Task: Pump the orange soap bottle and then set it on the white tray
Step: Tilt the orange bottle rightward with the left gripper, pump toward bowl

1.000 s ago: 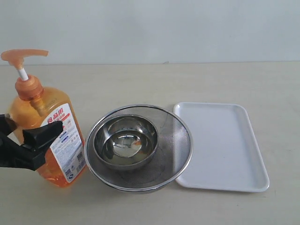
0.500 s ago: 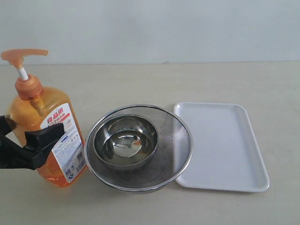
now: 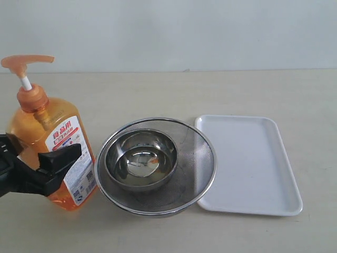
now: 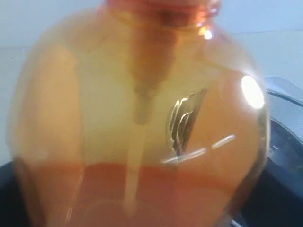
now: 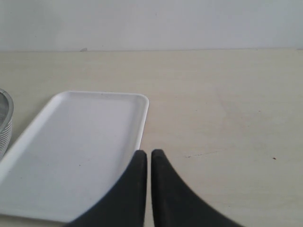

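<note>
Your left gripper [image 3: 43, 145] stands with its jaws spread wide around the lower body of the bottle [image 3: 37, 129], one black finger [image 3: 60, 156] crossing in front of the white label [image 3: 66, 134] and the other showing at the bottle's far left side; you cannot tell from either view whether the pads press on the plastic. In the left wrist view the bottle [image 4: 142, 118] fills almost the whole picture, blurred, with orange liquid in its lower part and the pump tube running down its middle. The bottle stands upright on the table [image 3: 210, 89] at the left of the exterior view, its pump head [image 3: 26, 62] raised on the white stem, and it is not on the tray [image 3: 247, 163]. Just to the bottle's right sits a steel mesh sieve [image 3: 197, 158] with a smaller steel bowl [image 3: 141, 158] nested inside it; the sieve's rim is just beside the bottle's base on one side and overlaps the tray's left edge on the other. The tray lies flat on the right half of the table, well apart from the bottle. Your right gripper [image 5: 149, 189], seen only in its own wrist view, has its two dark fingers pressed together with nothing between them, pointing along the table just beside a corner of the tray [image 5: 80, 151].
</note>
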Robot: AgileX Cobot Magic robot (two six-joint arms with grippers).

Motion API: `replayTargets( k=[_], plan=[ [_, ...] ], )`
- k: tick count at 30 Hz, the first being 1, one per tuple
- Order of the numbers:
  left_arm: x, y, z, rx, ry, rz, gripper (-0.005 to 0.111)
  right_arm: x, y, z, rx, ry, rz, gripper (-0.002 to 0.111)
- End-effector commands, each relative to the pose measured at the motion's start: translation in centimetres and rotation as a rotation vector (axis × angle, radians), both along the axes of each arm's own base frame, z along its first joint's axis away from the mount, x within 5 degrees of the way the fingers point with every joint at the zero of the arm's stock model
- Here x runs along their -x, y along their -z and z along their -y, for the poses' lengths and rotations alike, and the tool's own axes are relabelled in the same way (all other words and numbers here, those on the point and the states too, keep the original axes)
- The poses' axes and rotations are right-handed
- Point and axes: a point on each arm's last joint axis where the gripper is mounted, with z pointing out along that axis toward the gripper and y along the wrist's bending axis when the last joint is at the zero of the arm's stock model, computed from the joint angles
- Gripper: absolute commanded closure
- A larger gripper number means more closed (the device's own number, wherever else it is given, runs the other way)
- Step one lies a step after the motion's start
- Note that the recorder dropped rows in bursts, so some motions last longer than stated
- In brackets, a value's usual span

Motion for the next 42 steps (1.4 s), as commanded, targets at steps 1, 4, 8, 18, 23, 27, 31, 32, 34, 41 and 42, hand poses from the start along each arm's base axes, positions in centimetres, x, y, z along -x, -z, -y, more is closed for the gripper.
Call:
replayTargets(
  k=[1,4,8,18,23,27,31,32,34,41,42],
  plan=[
    [-0.2,0.3,0.2,0.003,0.021,0.051,0.022,0.0,-0.1,0.0,-0.004,0.006,0.013,0.108],
    [-0.6,0.7,0.0,0.021,-0.017,0.060,0.022,0.0,-0.1,0.0,-0.004,0.006,0.013,0.108],
    [-0.9,1.2,-0.1,0.014,-0.033,0.071,0.022,0.0,-0.1,0.0,-0.004,0.006,0.013,0.108],
    [-2.4,1.7,-0.1,0.002,-0.063,0.069,0.022,0.0,-0.1,0.0,-0.004,0.006,0.013,0.108],
    [-2.8,1.5,-0.1,0.005,-0.063,0.081,0.022,0.0,-0.1,0.0,-0.004,0.006,0.013,0.108],
    [-2.8,1.5,-0.1,0.005,-0.063,0.081,0.022,0.0,-0.1,0.0,-0.004,0.006,0.013,0.108],
    [-2.9,1.4,0.0,0.004,-0.063,0.086,0.025,0.0,-0.1,0.0,-0.004,0.006,0.013,0.108],
    [-3.1,1.3,0.0,0.006,-0.063,0.093,0.030,0.0,-0.1,0.0,-0.004,0.006,0.013,0.108],
    [-3.4,1.2,0.1,0.008,-0.063,0.104,0.047,0.0,-0.1,0.0,-0.004,0.007,0.011,0.108],
    [-3.4,1.1,0.1,-0.055,-0.047,0.135,0.102,0.0,-0.1,0.0,-0.004,0.007,0.011,0.108],
    [-3.4,1.1,0.1,-0.065,-0.045,0.139,0.102,0.0,-0.1,0.0,-0.004,0.007,0.011,0.108]
  ],
)
